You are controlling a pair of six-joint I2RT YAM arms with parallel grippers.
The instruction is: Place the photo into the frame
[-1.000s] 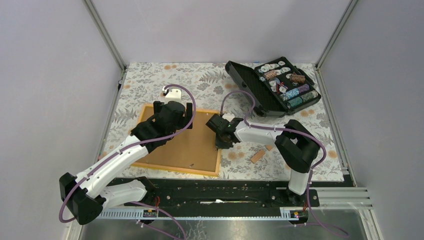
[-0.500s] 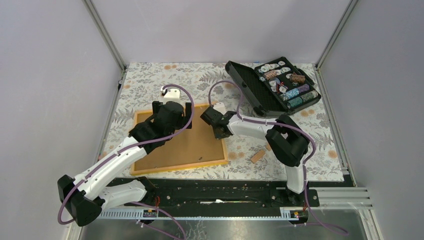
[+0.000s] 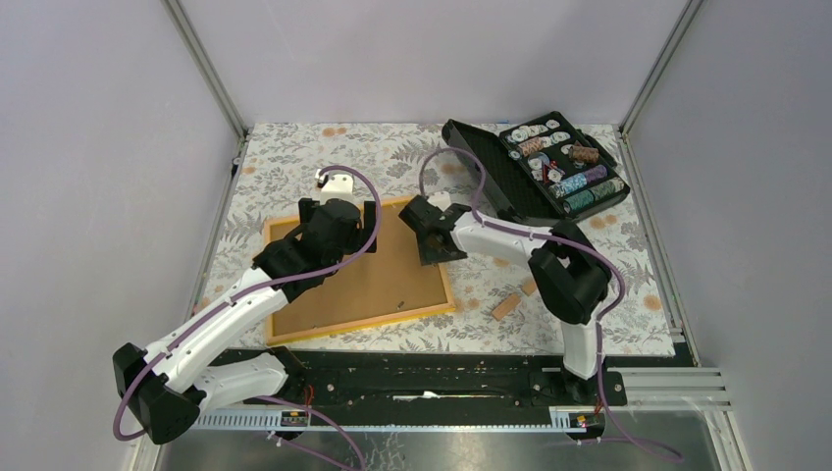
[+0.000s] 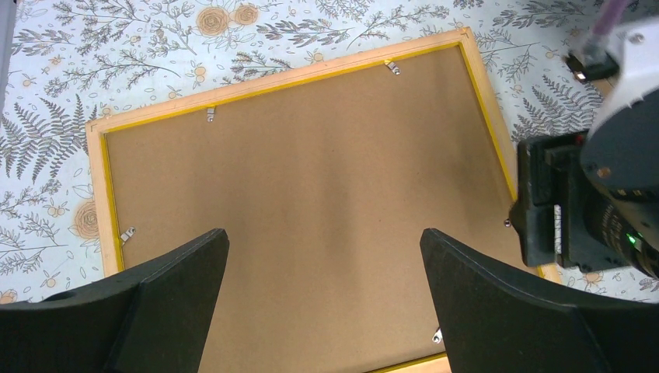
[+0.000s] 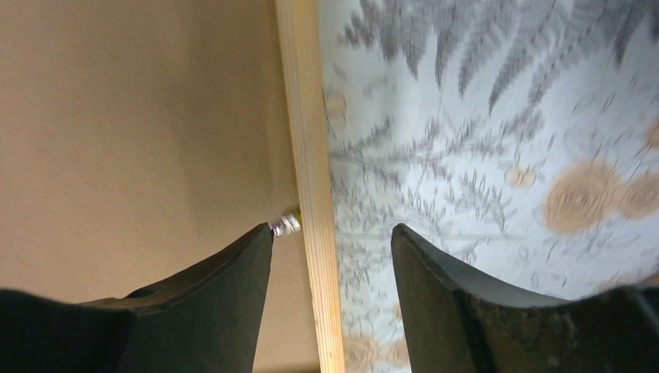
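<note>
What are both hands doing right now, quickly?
Left hand: open, holding nothing, above the frame.
Right hand: open, straddling the frame's edge, not clamped.

This is a robotics lab test cell rather than a lived-in room: plain pale walls close in three sides, joined at the corners by bare aluminium posts. Two white-and-black machines, the left arm and the right arm, are bolted to a black mounting rail at the near edge, trailing purple cables. A floral cloth covers the table, and an open black case of chips sits at its far right corner.
</note>
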